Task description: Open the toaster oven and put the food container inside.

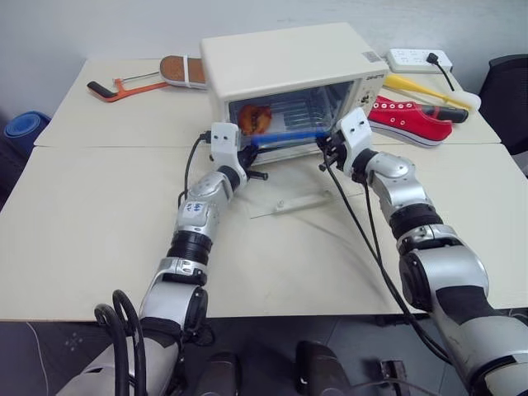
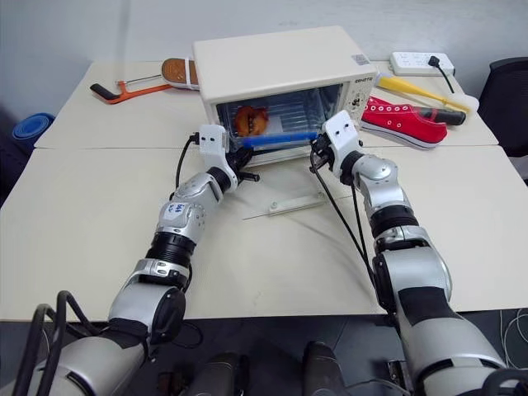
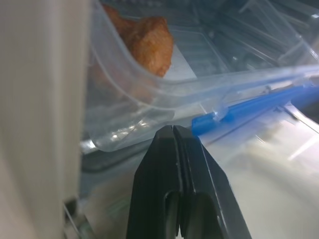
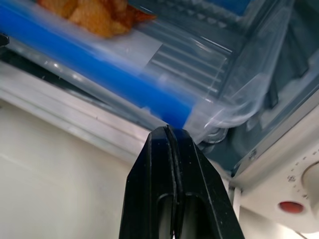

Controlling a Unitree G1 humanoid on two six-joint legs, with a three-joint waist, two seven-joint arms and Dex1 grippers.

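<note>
Upper centre of the left eye view, the toaster oven [image 1: 285,62] stands on the surface [image 1: 99,214] with its front facing the robot and its long axis running left to right. Its glass door [image 1: 285,198] lies folded down flat toward the robot, with the bar handle [image 1: 301,200] along the near edge.

Across the oven's mouth sits the food container [image 1: 276,124], its long axis left to right, parallel to the opening. Its near long edge carries a blue clip [image 1: 285,139] along the front lip of the cavity. Orange-brown food [image 1: 256,120] lies at the container's left end, close to the oven's left wall.

Left hand [image 1: 247,153] is at the container's lower left corner, and in the left wrist view its 2 fingers [image 3: 174,164] are pressed together with their tips just at the clear wall beside the clip's end. Right hand [image 1: 330,148] is at the lower right corner, and in the right wrist view its fingers [image 4: 172,159] are likewise together, with their tips at the blue clip's end.

Right of the oven lie a red sneaker [image 1: 408,120] and a power strip [image 1: 417,59]; to its left, an orange-handled hacksaw [image 1: 120,87]. Open surface spreads in front of the door.
</note>
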